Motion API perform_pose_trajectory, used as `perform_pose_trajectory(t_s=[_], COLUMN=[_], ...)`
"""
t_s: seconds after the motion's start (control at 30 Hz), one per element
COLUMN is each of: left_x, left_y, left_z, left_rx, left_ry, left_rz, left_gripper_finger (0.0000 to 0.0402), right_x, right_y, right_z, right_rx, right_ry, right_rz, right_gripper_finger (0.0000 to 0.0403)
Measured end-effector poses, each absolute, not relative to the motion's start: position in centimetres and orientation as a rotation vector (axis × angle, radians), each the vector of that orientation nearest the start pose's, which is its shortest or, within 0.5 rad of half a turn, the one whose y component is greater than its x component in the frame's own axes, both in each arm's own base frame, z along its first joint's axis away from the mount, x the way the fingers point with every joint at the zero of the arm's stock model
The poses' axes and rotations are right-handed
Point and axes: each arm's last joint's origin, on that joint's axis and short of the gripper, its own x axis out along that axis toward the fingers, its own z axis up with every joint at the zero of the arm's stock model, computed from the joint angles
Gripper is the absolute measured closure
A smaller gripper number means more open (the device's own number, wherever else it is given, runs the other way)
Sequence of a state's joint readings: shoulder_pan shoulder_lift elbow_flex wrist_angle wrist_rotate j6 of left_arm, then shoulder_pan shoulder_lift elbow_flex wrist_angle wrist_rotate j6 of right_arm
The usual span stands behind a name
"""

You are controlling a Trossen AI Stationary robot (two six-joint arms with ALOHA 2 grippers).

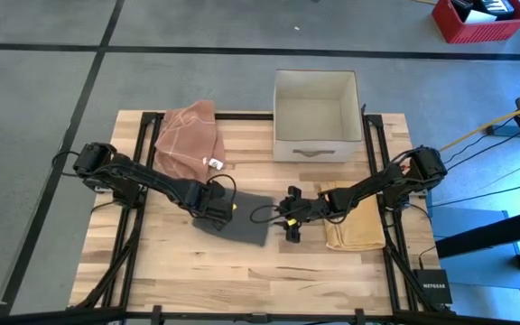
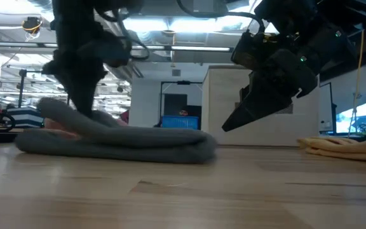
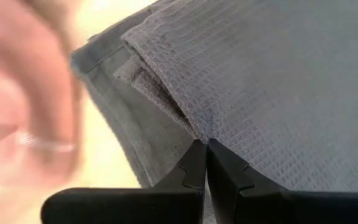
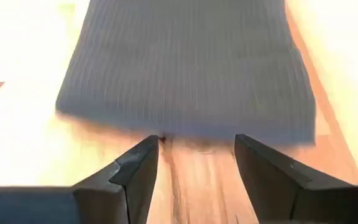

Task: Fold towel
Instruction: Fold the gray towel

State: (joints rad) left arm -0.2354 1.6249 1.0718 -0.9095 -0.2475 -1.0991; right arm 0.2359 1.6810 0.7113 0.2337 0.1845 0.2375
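Note:
A grey towel (image 1: 240,218) lies folded in several layers at the table's middle (image 2: 119,141). My left gripper (image 1: 211,204) stands over the towel's left end, pointing steeply down, shut on the cloth (image 3: 272,81). My right gripper (image 1: 289,224) hangs open just off the towel's right edge, slanting down toward it and clear of the wood (image 2: 231,123). In the right wrist view the towel's near edge (image 4: 185,127) lies just beyond the open fingers (image 4: 196,163), with bare wood between them. My left gripper pinches a fold of the towel's top layer (image 3: 199,132) between its two fingertips, near the towel's left corner. The fingers come from above, pointing steeply down. The cloth puckers up toward the tips, while the rest of the towel lies on the table.
A rust-pink cloth (image 1: 188,140) lies bunched at the far left, a tan towel (image 1: 355,218) lies folded at the right under my right arm, and a white open box (image 1: 316,113) stands at the far edge. Bare wood stretches along the near side.

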Motion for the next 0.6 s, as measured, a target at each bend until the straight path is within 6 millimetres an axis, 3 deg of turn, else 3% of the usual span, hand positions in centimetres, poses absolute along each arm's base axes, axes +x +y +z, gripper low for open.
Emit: perform_pose_trajectory(t_s=[0.6], left_x=[24.3], left_y=[-3.8], left_z=[19.8], left_rx=[-0.283], left_ry=[1.544], left_rz=[0.938], left_gripper_finger=[0.0402], right_x=[30.1], right_y=[6.7], right_z=[13.3], right_rx=[0.079], right_ry=[0.723], right_rz=[-0.024], right_gripper_finger=[0.0187])
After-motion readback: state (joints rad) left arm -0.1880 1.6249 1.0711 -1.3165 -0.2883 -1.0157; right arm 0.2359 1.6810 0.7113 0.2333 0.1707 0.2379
